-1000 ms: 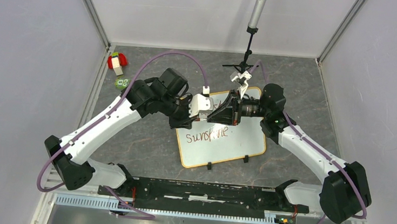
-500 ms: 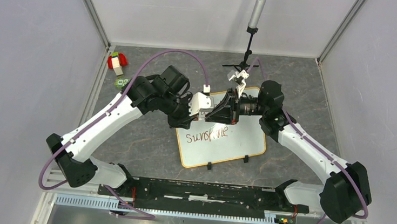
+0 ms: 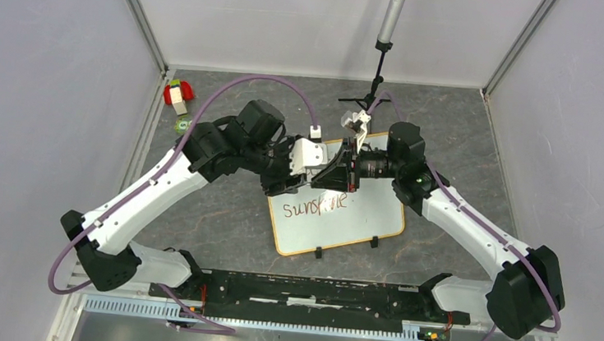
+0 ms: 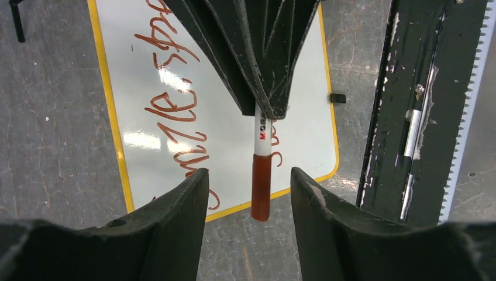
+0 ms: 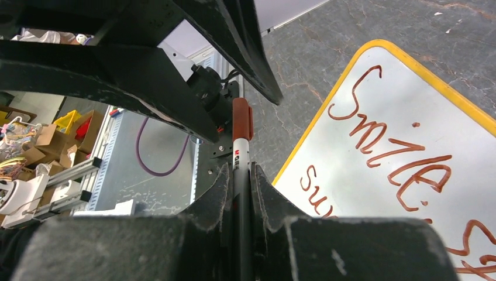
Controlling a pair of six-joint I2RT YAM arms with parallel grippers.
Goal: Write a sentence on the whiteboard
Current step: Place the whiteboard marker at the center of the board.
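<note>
Whiteboard unmoved, marker barely moved

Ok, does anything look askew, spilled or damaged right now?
Nothing spilled or damaged. The whiteboard lies rotated against the table edges, the sentence slanting with it. The capped marker, held in the right gripper, points into the open left gripper.

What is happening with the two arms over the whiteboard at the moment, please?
The right hand is shut on a capped marker, holding it above the whiteboard. The left hand is open, its fingers on either side of the cap without touching it. The sentence, in red, is already on the board.
</note>
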